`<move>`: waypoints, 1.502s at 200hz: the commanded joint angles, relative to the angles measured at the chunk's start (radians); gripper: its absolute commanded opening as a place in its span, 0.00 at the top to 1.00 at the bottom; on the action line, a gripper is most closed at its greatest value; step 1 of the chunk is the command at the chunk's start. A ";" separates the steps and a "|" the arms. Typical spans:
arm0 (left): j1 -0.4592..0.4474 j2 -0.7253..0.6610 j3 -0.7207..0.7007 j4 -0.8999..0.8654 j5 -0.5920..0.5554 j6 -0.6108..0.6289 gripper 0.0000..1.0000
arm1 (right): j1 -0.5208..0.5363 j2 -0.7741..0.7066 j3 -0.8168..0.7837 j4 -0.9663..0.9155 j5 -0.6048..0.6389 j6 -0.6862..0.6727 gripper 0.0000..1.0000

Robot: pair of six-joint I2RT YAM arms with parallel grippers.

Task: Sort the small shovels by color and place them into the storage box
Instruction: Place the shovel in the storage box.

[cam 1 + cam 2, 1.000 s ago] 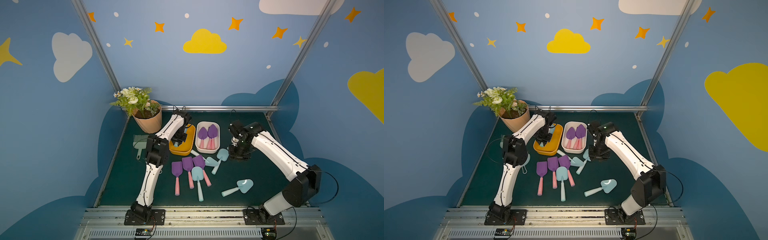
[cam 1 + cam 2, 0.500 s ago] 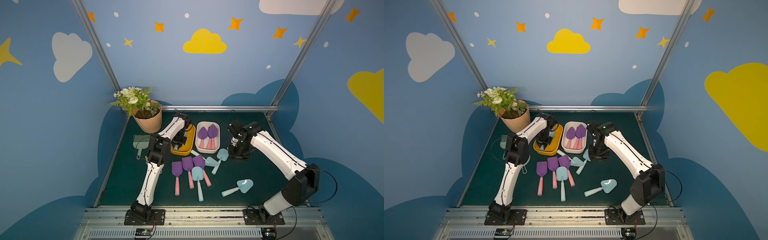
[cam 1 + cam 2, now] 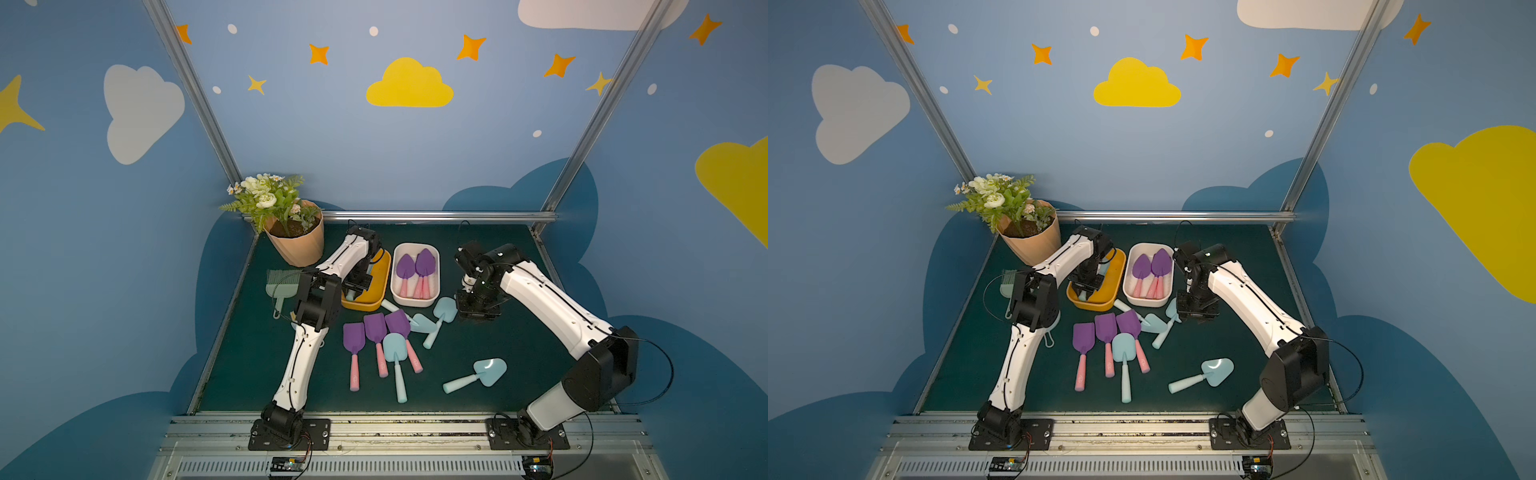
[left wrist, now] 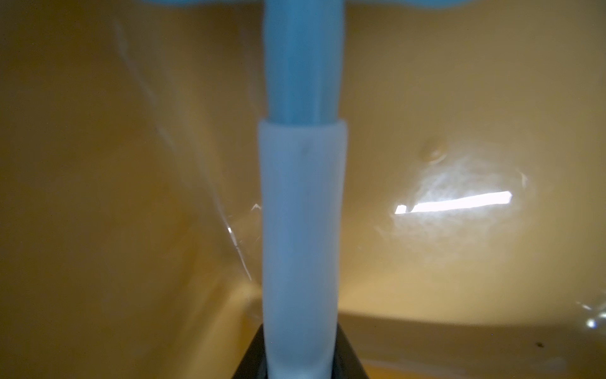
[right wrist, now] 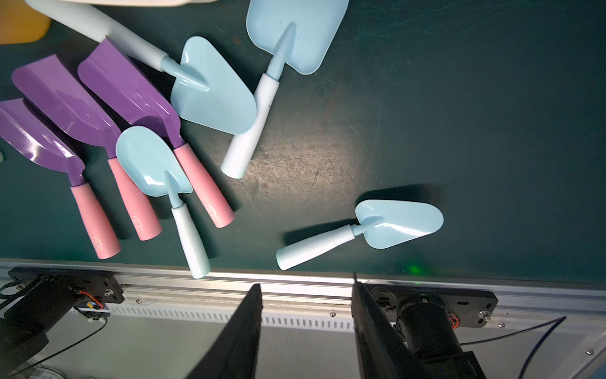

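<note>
left fingers (image 4: 251, 364) pinch a pale blue shovel (image 4: 301, 213) inside the yellow tub (image 4: 131, 197): release low, lift straight; right fingers (image 5: 239, 334) spread, empty.

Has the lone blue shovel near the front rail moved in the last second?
No. The lone blue shovel lies at the same spot and angle against the front rail in both top views.

A peach flowerpot (image 3: 299, 248) stands near a grey-green brush (image 3: 281, 279).
</note>
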 commanded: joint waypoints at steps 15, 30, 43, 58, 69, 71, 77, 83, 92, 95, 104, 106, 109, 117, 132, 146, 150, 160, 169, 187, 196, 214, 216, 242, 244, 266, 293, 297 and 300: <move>0.008 0.017 -0.009 -0.008 -0.021 0.010 0.80 | 0.002 0.011 -0.001 -0.018 0.016 -0.006 0.54; 0.007 0.009 -0.007 -0.006 -0.023 0.010 0.78 | 0.003 0.011 0.000 -0.018 0.016 -0.005 0.54; 0.007 0.002 -0.003 -0.007 -0.022 0.010 0.77 | 0.004 0.011 0.001 -0.018 0.016 -0.005 0.54; 0.008 -0.012 0.001 -0.008 -0.023 0.010 0.77 | 0.004 0.011 0.004 -0.019 0.016 -0.003 0.54; 0.007 -0.024 0.004 -0.008 -0.023 0.012 0.75 | 0.004 0.009 0.004 -0.019 0.016 -0.004 0.54; 0.007 -0.027 0.003 -0.007 -0.022 0.012 0.75 | 0.004 0.008 0.004 -0.018 0.016 -0.004 0.54; 0.007 -0.035 0.006 -0.008 -0.022 0.013 0.75 | 0.004 0.007 0.004 -0.018 0.017 -0.004 0.54; 0.008 -0.044 0.008 -0.008 -0.023 0.014 0.74 | 0.003 0.006 0.004 -0.019 0.018 -0.003 0.54; 0.007 -0.061 0.012 -0.008 -0.023 0.014 0.72 | 0.003 0.005 0.005 -0.020 0.019 -0.003 0.54; 0.007 -0.066 0.013 -0.007 -0.023 0.014 0.72 | 0.002 0.003 0.004 -0.020 0.019 -0.002 0.54; 0.006 -0.081 0.021 -0.005 -0.019 0.019 0.70 | 0.004 0.002 0.004 -0.022 0.019 -0.001 0.54; 0.007 -0.085 0.023 -0.005 -0.017 0.020 0.70 | 0.004 0.002 0.005 -0.021 0.020 -0.001 0.54; 0.005 -0.091 0.026 -0.004 -0.017 0.021 0.69 | 0.004 0.001 0.004 -0.022 0.020 -0.001 0.54; 0.004 -0.107 0.033 0.000 -0.013 0.024 0.67 | 0.004 -0.001 0.006 -0.024 0.020 0.001 0.54; -0.001 -0.143 0.044 0.010 0.003 0.030 0.65 | 0.004 -0.007 0.008 -0.026 0.022 0.005 0.54; -0.007 -0.187 0.051 0.023 0.015 0.026 0.63 | 0.004 -0.015 0.008 -0.030 0.026 0.010 0.54; -0.011 -0.201 0.052 0.028 0.020 0.026 0.63 | 0.004 -0.018 0.008 -0.030 0.026 0.011 0.53; -0.016 -0.237 0.052 0.038 0.028 0.020 0.62 | 0.004 -0.025 0.007 -0.031 0.026 0.016 0.53; -0.025 -0.268 0.054 0.043 0.030 0.015 0.62 | 0.004 -0.032 0.006 -0.032 0.025 0.020 0.53; -0.044 -0.343 0.037 0.051 0.027 -0.006 0.60 | 0.004 -0.049 -0.002 -0.034 0.019 0.035 0.53; -0.056 -0.383 0.018 0.053 0.030 -0.016 0.60 | 0.004 -0.061 -0.009 -0.036 0.014 0.046 0.53; -0.086 -0.460 -0.039 0.053 0.028 -0.044 0.59 | 0.005 -0.094 -0.035 -0.041 0.014 0.081 0.52; -0.089 -0.469 -0.047 0.053 0.027 -0.047 0.59 | 0.005 -0.096 -0.040 -0.041 0.014 0.086 0.52; -0.136 -0.580 -0.167 0.055 0.007 -0.083 0.58 | 0.019 -0.170 -0.096 -0.044 0.025 0.156 0.52; -0.139 -0.589 -0.179 0.054 0.003 -0.087 0.58 | 0.019 -0.175 -0.099 -0.044 0.026 0.162 0.52; -0.165 -0.688 -0.303 0.061 0.001 -0.122 0.57 | 0.038 -0.232 -0.142 -0.050 0.043 0.222 0.52; -0.185 -0.812 -0.470 0.085 0.000 -0.169 0.57 | 0.065 -0.273 -0.191 -0.055 0.037 0.280 0.51; -0.187 -0.833 -0.499 0.091 0.004 -0.177 0.57 | 0.071 -0.277 -0.196 -0.056 0.038 0.289 0.51; -0.189 -0.848 -0.516 0.095 0.007 -0.183 0.57 | 0.076 -0.280 -0.199 -0.058 0.040 0.295 0.51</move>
